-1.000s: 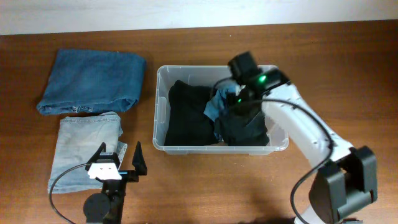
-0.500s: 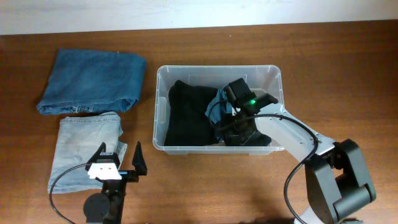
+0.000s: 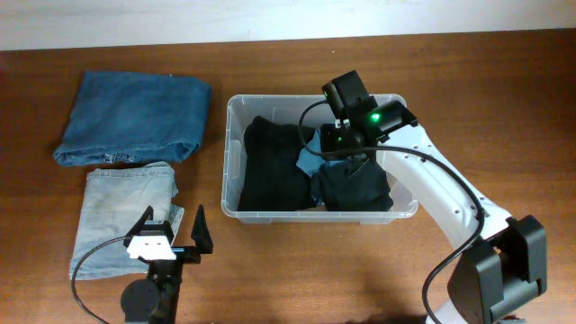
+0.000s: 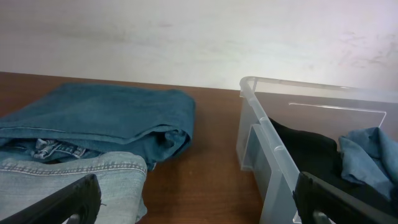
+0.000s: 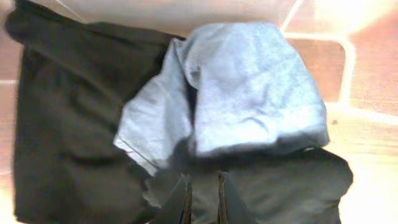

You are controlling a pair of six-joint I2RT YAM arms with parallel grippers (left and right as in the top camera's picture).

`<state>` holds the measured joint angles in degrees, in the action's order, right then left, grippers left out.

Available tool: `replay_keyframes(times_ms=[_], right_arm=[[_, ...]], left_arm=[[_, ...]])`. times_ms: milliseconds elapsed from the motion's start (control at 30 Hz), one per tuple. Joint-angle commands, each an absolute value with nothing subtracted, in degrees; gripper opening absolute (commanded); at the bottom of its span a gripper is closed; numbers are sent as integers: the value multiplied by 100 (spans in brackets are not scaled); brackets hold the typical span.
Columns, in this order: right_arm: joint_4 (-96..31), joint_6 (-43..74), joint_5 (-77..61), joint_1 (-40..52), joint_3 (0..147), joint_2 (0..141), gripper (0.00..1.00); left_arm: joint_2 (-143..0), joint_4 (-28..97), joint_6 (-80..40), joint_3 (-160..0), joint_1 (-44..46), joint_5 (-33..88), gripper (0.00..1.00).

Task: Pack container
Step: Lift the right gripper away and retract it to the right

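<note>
The container [image 3: 230, 166] is a clear plastic tub at mid-table; its near wall [image 4: 264, 134] also shows in the left wrist view. Inside lie a black garment [image 3: 270, 166] on the left, a folded black garment [image 3: 360, 191] on the right, and a light blue cloth [image 3: 310, 162] between them. My right gripper [image 3: 353, 158] hangs over the tub's right half. In its wrist view the right gripper [image 5: 203, 186] is shut to a narrow slit above the black fold [image 5: 280, 186], just below the blue cloth [image 5: 249, 93]. My left gripper [image 3: 171, 227] stands open near the front edge.
Folded dark blue jeans [image 3: 135, 117] lie at the back left, and pale jeans [image 3: 126, 211] lie in front of them, beside my left gripper. A bare strip of wood [image 4: 205, 162] separates the jeans from the tub. A white wall runs along the table's far edge.
My right gripper dipped down toward the tub's front right onto the black fold, then lifted back and away from it. The left arm has not moved.
</note>
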<state>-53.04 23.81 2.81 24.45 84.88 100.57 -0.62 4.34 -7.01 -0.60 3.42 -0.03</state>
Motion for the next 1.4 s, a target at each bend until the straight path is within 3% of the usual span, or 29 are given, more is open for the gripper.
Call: replay_keyframes(times_ms=[0,367,567,733,800,867,900,933,1000,1367], right_arm=[[-5336,2408,633,2469,8337,10280,9],[-5328,2405,768,2467,7988,11548,8],[-5461,2403,1013,2458,8134,11421,5],[-6055,2287,1118,2390,8853,11220,11],[-6346,2250,1125,2340,9249,11161,20],[-6632,2250,1122,2274,9673,11122,38],[-6759,2250,1120,2244,9870,11109,49],[-6952,2250,1120,2202,10154,11093,75],[-7277,2250,1122,2126,10595,11083,96],[-9043,2259,1111,792,12543,11019,99]], left_arm=[[-40,478,-611,-51,320,1,100],[-40,478,-611,-51,320,1,99],[-40,478,-611,-51,320,1,99],[-40,478,-611,-51,320,1,99],[-40,478,-611,-51,320,1,99],[-40,478,-611,-51,320,1,100],[-40,478,-611,-51,320,1,100],[-40,478,-611,-51,320,1,99],[-40,478,-611,-51,320,1,99],[-40,478,-611,-51,320,1,99]])
